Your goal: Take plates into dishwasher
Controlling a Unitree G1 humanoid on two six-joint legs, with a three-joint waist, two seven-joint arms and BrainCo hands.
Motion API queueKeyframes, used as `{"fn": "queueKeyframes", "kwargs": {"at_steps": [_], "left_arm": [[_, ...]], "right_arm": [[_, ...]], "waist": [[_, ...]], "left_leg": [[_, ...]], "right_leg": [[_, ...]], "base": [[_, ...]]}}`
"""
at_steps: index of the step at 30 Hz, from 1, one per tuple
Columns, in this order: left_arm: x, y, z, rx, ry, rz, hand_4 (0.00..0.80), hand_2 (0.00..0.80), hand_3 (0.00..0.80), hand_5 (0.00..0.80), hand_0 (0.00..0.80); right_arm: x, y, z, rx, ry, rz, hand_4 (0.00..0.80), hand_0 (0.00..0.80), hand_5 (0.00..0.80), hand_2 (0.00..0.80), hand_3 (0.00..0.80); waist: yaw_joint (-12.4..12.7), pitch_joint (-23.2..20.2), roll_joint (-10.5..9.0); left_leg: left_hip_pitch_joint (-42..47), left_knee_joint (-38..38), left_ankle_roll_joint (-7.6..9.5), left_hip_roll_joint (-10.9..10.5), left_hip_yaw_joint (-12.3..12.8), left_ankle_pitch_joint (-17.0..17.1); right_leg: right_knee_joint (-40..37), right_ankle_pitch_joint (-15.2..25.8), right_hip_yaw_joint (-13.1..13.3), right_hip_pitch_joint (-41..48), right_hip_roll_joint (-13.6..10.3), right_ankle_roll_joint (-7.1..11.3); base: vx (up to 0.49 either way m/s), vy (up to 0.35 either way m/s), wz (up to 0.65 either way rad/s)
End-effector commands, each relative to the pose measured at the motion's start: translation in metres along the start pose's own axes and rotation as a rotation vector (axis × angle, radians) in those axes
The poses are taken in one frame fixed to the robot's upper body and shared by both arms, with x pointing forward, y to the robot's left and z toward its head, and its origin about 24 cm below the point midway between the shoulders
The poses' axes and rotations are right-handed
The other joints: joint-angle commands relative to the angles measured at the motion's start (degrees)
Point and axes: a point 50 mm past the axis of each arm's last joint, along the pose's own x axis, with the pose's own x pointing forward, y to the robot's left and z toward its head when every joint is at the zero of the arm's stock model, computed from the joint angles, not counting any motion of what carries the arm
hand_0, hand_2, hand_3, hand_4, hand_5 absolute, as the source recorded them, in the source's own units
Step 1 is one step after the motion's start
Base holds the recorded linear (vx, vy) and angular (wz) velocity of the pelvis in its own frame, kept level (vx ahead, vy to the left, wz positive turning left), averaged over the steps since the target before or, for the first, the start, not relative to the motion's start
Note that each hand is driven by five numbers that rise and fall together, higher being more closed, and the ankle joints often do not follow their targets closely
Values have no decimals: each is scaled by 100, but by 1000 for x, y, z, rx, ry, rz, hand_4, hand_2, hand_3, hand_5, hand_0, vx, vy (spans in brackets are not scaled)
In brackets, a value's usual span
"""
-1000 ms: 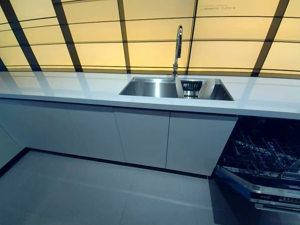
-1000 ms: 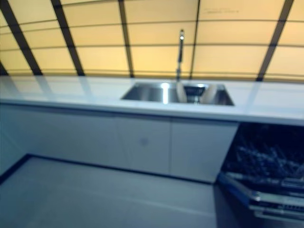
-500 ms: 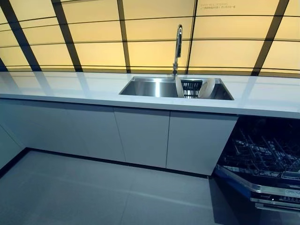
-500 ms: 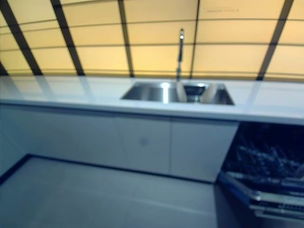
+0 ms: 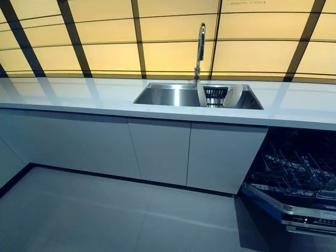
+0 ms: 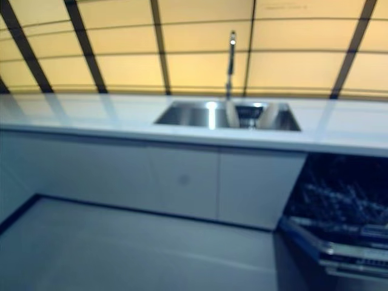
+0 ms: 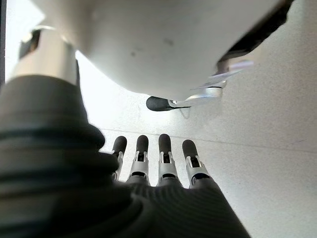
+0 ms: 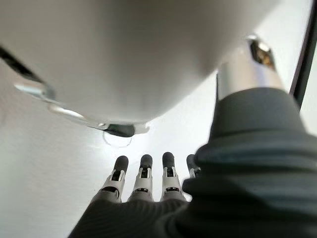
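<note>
Counter: I see white worktop (image 5: 79, 94), steel sink (image 5: 168, 96).
Plates: two pale plates (image 5: 232, 96) upright in sink rack.
Dishwasher: dishwasher (image 5: 294, 173) open, racks showing.
Wrist views: left hand (image 7: 158, 163), right hand (image 8: 143, 181), fingers straight, empty, over floor.

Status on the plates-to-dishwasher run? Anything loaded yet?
Done: only the setup. The dark dishwasher under the white counter stands open with its wire rack out, and no plate shows in the part visible. In hand: nothing. The left robot hand and right robot hand hang with straight fingers over the floor. Left: everything. The white round plates still stand in the steel sink.
</note>
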Motion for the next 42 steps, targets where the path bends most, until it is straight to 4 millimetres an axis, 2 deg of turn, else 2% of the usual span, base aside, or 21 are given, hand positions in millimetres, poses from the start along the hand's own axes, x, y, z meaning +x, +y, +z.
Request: {"fn": "queueKeyframes", "kwargs": {"at_steps": [1,6,9,11,13,17,18,21,23,26,28,30,31,33,35,36,37,38,39,40,42], "left_arm": [[-1,14,22,128,-35,46,0,0,0,0,0],[-4,29,25,189,-57,86,0,0,0,0,0],[-5,36,25,193,-69,110,0,0,0,0,0],[-6,39,24,189,-67,118,0,0,0,0,0],[-7,46,20,179,-62,129,0,0,0,0,0],[-8,51,18,163,-58,134,0,0,0,0,0],[-8,51,18,156,-62,135,0,0,0,0,0],[-8,52,19,146,-69,140,0,0,0,0,0],[-8,52,20,124,-70,148,0,0,0,0,0],[-8,51,17,106,-66,151,0,0,0,0,0],[-7,49,14,83,-58,151,0,0,0,0,0],[-7,49,12,74,-55,150,0,0,0,0,0],[-6,47,8,39,-49,141,0,0,0,0,0],[-6,46,4,10,-38,128,0,0,0,0,0],[-6,44,-2,-20,-33,131,0,0,0,0,0],[-6,45,-10,-41,-23,142,0,0,0,0,0],[-7,45,-15,-48,-17,150,0,0,0,0,0],[-6,45,-15,-48,-17,150,0,0,0,0,0],[-7,46,-22,-55,-7,160,0,0,0,0,0],[-8,47,-29,-65,3,164,0,0,0,0,0],[-8,48,-31,-66,4,159,0,0,0,0,0]], "right_arm": [[1,5,62,-168,-233,110,0,0,0,0,0],[-16,1,106,-269,-454,136,0,0,0,0,0],[-41,-6,141,-345,-609,188,0,0,0,0,0],[-54,-9,152,-377,-649,216,0,0,0,0,0],[-84,-19,172,-452,-744,267,0,0,0,0,0],[-127,-31,203,-511,-850,311,0,0,0,0,0],[-146,-35,216,-528,-914,322,0,0,0,0,0],[-169,-38,232,-530,-1011,346,0,0,0,0,0],[-197,-49,254,-469,-1136,352,0,0,0,0,0],[-212,-58,267,-417,-1226,330,0,0,0,0,0],[-231,-67,285,-361,-1341,265,0,0,0,0,0],[-238,-69,293,-338,-1382,232,0,0,0,0,0],[-246,-72,303,-305,-1455,156,0,0,0,0,0],[-249,-75,306,-272,-1486,121,0,0,0,0,0],[-252,-81,310,-219,-1514,49,0,0,0,0,0],[-257,-89,317,-149,-1547,-39,0,0,0,0,0],[-260,-96,319,-96,-1564,-98,0,0,0,0,0],[-260,-97,319,-96,-1564,-99,0,0,0,0,0],[-265,-106,321,-36,-1566,-130,0,0,0,0,0],[-271,-117,321,-21,-1563,-183,0,0,0,0,0],[-275,-123,322,-8,-1547,-213,0,0,0,0,0]], "waist": [[194,360,-447],[234,444,-593],[204,495,-676],[189,491,-695],[135,440,-735],[44,337,-756],[4,295,-760],[-32,261,-770],[-47,200,-811],[-35,175,-857],[9,230,-973],[38,301,-1039],[123,428,-1085],[213,499,-1031],[415,578,-867],[583,590,-691],[673,576,-604],[689,592,-620],[846,540,-511],[1028,475,-464],[1105,441,-457]], "left_leg": [[197,-112,880,-933,380,-233],[40,-148,865,-906,364,-175],[-33,-167,848,-878,391,-159],[-44,-173,843,-865,407,-161],[1,-171,827,-831,443,-187],[103,-125,819,-762,536,-230],[163,-83,828,-731,566,-264],[219,40,831,-700,588,-328],[243,328,817,-668,571,-466],[244,632,768,-606,569,-611],[-101,1591,690,-447,711,-755],[-419,2243,699,-356,745,-630],[-948,3135,764,-346,738,-358],[-1363,3444,772,-441,750,-177],[-1667,3024,697,-694,657,208],[-1771,2266,593,-801,644,605],[-1841,1874,533,-820,645,823],[-1789,1824,535,-837,668,837],[-1940,1175,384,-895,582,1271],[-2073,473,317,-973,478,1462],[-2055,241,310,-1005,486,1475]], "right_leg": [[271,462,163,-579,396,-158],[167,565,148,-695,425,-128],[153,583,144,-768,456,-122],[160,578,140,-784,472,-124],[218,508,142,-760,504,-144],[394,345,151,-704,539,-198],[508,238,167,-666,561,-235],[644,123,192,-624,586,-287],[678,56,238,-526,612,-371],[660,13,275,-428,618,-435],[771,-67,354,-361,565,-559],[842,-84,420,-335,554,-639],[986,-118,537,-302,570,-764],[1020,-118,653,-199,661,-791],[991,-185,873,59,873,-767],[940,-293,1155,349,1114,-758],[898,-353,1284,518,1228,-771],[892,-363,1301,547,1201,-768],[811,-457,1538,839,1354,-794],[727,-545,1877,1131,1426,-820],[712,-614,2049,1249,1422,-823]], "base": [[-21,-90,27],[-23,-114,15],[-44,-99,7],[-16,-62,1],[28,-59,-1],[27,-27,0],[37,-37,-5],[26,-43,-6],[57,-74,-6],[49,-68,-6],[54,-125,-8],[47,-132,-9],[63,-140,-4],[123,-78,-19],[280,1,-1],[414,15,-17],[347,7,-43],[347,8,-52],[450,19,-60],[567,48,-60],[353,70,-49]]}}
